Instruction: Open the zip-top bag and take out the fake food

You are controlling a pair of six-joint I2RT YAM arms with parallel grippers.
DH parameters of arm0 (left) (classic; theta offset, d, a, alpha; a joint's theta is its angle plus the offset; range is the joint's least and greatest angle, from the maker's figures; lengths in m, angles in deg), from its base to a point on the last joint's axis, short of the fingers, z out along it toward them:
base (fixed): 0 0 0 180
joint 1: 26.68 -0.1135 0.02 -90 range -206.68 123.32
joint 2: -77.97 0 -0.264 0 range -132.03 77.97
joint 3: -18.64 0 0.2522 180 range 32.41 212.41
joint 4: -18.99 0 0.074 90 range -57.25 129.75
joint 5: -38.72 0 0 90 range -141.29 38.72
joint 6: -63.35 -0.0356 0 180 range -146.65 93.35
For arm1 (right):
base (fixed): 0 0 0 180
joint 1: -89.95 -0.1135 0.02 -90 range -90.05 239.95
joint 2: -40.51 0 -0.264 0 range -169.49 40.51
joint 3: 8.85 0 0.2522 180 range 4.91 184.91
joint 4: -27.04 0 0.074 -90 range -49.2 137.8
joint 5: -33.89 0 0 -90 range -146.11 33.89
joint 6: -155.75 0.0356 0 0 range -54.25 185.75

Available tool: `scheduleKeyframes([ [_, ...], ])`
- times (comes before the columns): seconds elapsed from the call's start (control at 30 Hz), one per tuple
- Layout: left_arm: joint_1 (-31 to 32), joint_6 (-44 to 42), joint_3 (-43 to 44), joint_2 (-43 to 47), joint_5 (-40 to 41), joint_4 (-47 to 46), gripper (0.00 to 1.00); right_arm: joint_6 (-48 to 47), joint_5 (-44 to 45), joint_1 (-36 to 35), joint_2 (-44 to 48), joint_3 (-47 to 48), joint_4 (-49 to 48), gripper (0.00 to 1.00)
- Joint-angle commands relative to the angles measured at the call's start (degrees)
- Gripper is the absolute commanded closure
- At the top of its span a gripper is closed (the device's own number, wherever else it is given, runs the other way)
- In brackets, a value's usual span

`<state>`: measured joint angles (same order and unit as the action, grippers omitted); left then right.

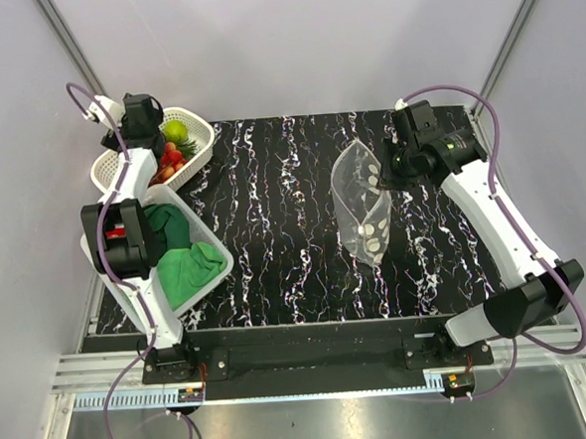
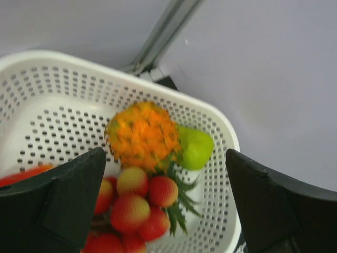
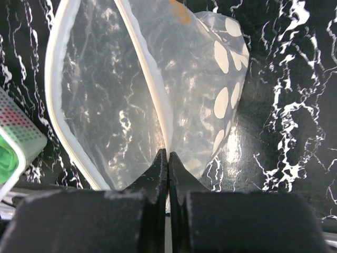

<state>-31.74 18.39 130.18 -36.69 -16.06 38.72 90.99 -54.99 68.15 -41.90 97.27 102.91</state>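
Note:
The zip-top bag [image 1: 362, 205] is clear with white dots and lies mid-table, its mouth gaping open [image 3: 105, 95]. My right gripper [image 1: 387, 169] is shut on the bag's white zip rim [image 3: 167, 153]. No toy pieces show inside the bag; only a small orange patch shows near its far end. The fake food sits in a white perforated basket [image 1: 195, 121] at the far left: a green pear [image 2: 196, 147], an orange bumpy piece [image 2: 142, 134] and red fruits [image 2: 137, 203]. My left gripper [image 1: 154, 138] hovers open and empty over them [image 2: 164, 158].
A second white basket [image 1: 217, 274] with green cloths [image 1: 186, 256] and something red stands at the near left, under my left arm. The basket's corner shows in the right wrist view [image 3: 13, 139]. The table top is black marble-patterned [image 1: 284, 240].

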Motion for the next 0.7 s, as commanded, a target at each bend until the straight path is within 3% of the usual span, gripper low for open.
scheduleKeyframes([
  [0.0,2.68,2.5,-2.32,8.73,-8.76,3.42,0.01,-1.24,3.26,0.8,-2.66,5.19,1.08,1.0],
  [0.23,11.38,-0.56,-6.63,15.85,-23.95,4.66,0.01,-3.78,10.98,2.73,-6.18,9.5,4.6,1.0],
  [0.4,20.25,-6.17,-12.68,22.62,-28.27,1.5,0.01,-8.0,16.27,4.4,-10.29,13.72,5.48,1.0],
  [0.53,26.4,-11.01,-15.94,27.8,-32.66,1.76,0.01,-9.41,14.53,4.49,-18.2,20.56,4.95,1.0],
  [0.57,27.29,-13.28,-16.99,30.69,-33.63,1.67,0.01,-9.33,13.04,4.57,-22.23,25.02,4.87,0.95],
  [0.6,27.99,-14.26,-18.92,32.28,-33.9,1.67,0.01,-9.06,9.98,4.58,-24.44,27.59,5.13,0.75],
  [0.67,29.58,-15.15,-21.48,35.71,-33.99,1.58,0.01,-6.7,6.28,4.49,-30.58,36.6,7.49,0.64],
])
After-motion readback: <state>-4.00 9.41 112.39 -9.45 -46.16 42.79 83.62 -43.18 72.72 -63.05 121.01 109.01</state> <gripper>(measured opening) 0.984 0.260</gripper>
